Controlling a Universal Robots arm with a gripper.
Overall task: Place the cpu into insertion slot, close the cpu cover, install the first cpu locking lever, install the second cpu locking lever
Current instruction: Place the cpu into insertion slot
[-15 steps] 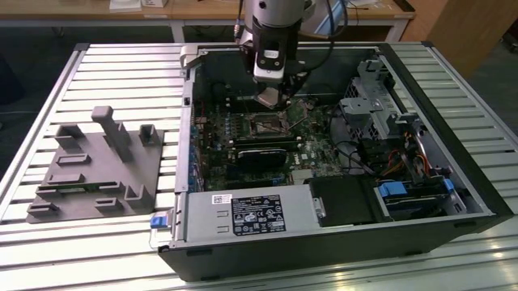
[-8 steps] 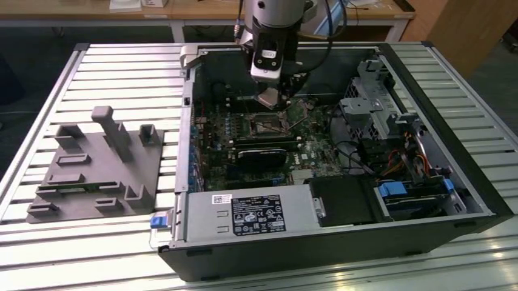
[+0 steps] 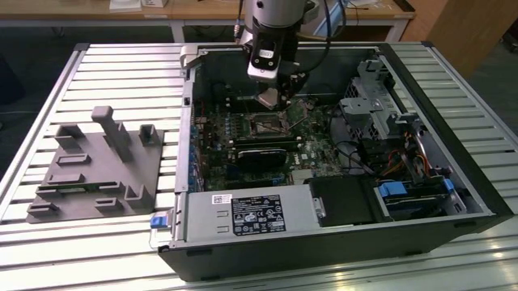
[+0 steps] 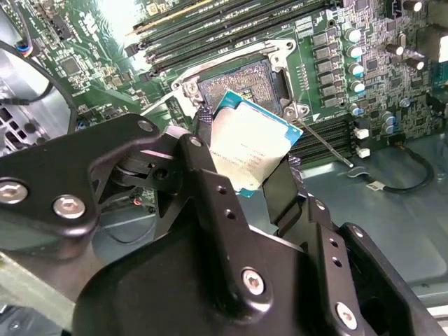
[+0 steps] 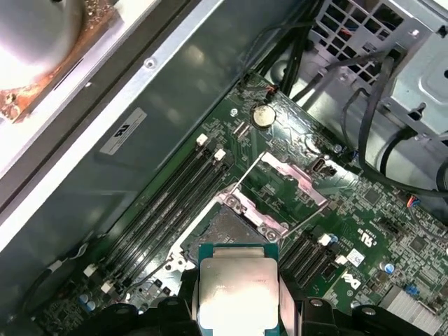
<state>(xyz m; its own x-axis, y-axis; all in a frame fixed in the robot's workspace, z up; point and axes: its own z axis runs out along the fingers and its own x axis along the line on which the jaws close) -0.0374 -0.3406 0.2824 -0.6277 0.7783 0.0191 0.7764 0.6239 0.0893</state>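
Exterior view: the gripper (image 3: 272, 100) hangs in the upper centre of the frame, inside the open case (image 3: 188, 200). It is above the socket (image 3: 265, 125) and apart from it. What it carries shows here as a small silver chip.

Second wrist view: the jaws are part closed on the cpu (image 4: 246, 150) and pinch it by two opposite edges, so the gripper (image 4: 243, 159) has a firm hold. The chip is in the air just short of the bare socket (image 4: 240, 80), with its metal top towards the camera. A thin lever (image 4: 323, 145) lies unlatched beside the socket.

First wrist view: the cpu (image 5: 238, 287) is clamped in the gripper (image 5: 238, 305), and the socket (image 5: 224, 231) is near it on the board (image 5: 378, 224). The cover (image 5: 294, 176) is swung open on the socket's far side.

Judgement: this is step one, the placing, and the chip is not seated. The chip is slightly oblong, a little longer than it is wide. Its edges look skewed against the socket's in both wrist views, though I cannot tell whether that is twist or tilt. Seating calls for the edges squared to the socket, the chip level, and a gentle straight drop.
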